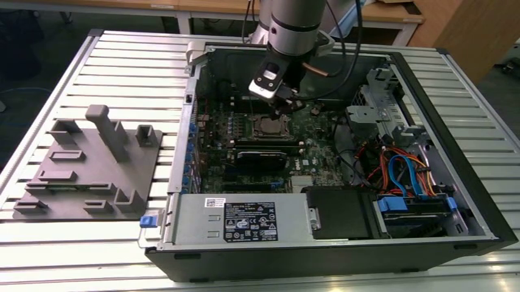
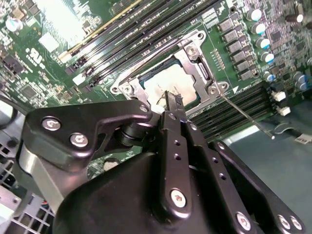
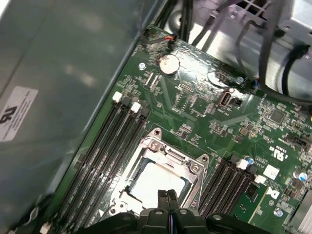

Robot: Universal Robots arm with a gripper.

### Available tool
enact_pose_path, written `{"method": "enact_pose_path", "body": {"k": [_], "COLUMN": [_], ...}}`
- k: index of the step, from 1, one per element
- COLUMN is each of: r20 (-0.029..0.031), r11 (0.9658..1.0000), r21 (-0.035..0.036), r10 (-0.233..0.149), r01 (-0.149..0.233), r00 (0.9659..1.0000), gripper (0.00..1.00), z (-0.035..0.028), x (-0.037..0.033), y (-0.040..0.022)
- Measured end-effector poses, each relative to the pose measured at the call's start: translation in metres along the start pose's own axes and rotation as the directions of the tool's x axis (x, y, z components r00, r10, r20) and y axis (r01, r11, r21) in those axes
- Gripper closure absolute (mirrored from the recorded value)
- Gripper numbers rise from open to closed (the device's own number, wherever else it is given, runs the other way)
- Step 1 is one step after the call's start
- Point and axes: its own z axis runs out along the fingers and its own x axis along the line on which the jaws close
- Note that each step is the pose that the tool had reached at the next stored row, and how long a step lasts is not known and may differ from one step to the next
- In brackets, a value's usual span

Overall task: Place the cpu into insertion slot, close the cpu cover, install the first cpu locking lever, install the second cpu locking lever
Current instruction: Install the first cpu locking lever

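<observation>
Grey fixture plate (image 1: 85,176) on the slatted counter (image 1: 122,55) at the exterior view's left, open PC case (image 1: 341,243) to its right. Inside, the gripper (image 2: 171,101) is over the motherboard (image 3: 195,102), jaws pinched together, holding nothing, tips just above the cpu (image 2: 163,85). It sits in the insertion slot (image 2: 145,78), cpu cover (image 2: 197,68) down around it. 1 thin lever (image 2: 246,116) sticks out from the cover's corner.
</observation>
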Motion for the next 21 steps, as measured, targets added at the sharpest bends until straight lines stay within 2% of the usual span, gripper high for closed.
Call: {"method": "enact_pose_path", "body": {"k": [4, 10, 16, 21], "r20": [0.0001, 0.0001, 0.0002, 0.0001], "r11": [0.9991, 0.9961, 0.9938, 0.9935], "r21": [0.0014, 0.0028, 0.0035, 0.0036], "r10": [-0.044, -0.088, -0.111, -0.114], "r01": [0.044, 0.088, 0.111, 0.114], "r00": [0.9991, 0.9961, 0.9938, 0.9935], "gripper": [0.90, 0.90, 0.90, 0.90], "z": [0.0000, 0.0000, 0.0000, 0.0000], "x": [0.0000, 0.0000, 0.0000, 0.0000], "y": [0.0000, 0.0000, 0.0000, 0.0000]}}
